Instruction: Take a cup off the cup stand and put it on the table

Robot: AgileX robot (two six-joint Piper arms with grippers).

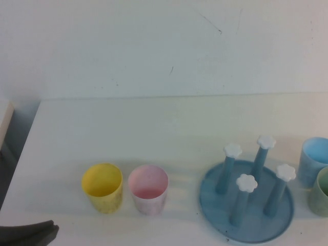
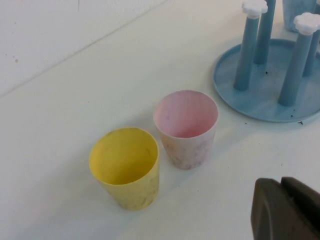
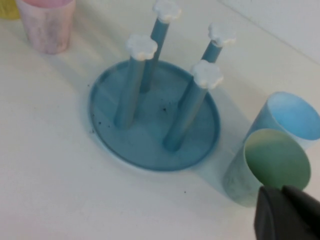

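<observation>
Nearest you, at the bench's (image 1: 102, 118) front-left corner, sits the left tool (image 1: 31, 233); it is shut on nothing. The right tool (image 3: 287, 212) hovers beside the cup (image 3: 267, 165), also shut on nothing. Along the front edge stand a yellow cup (image 1: 102, 187) and a pink cup (image 1: 148, 189). The cup stand (image 1: 247, 202) holds nothing. The cup stands upright at the right edge, touching the blue cup (image 1: 315, 160). The placing looks finished; next, withdraw.
</observation>
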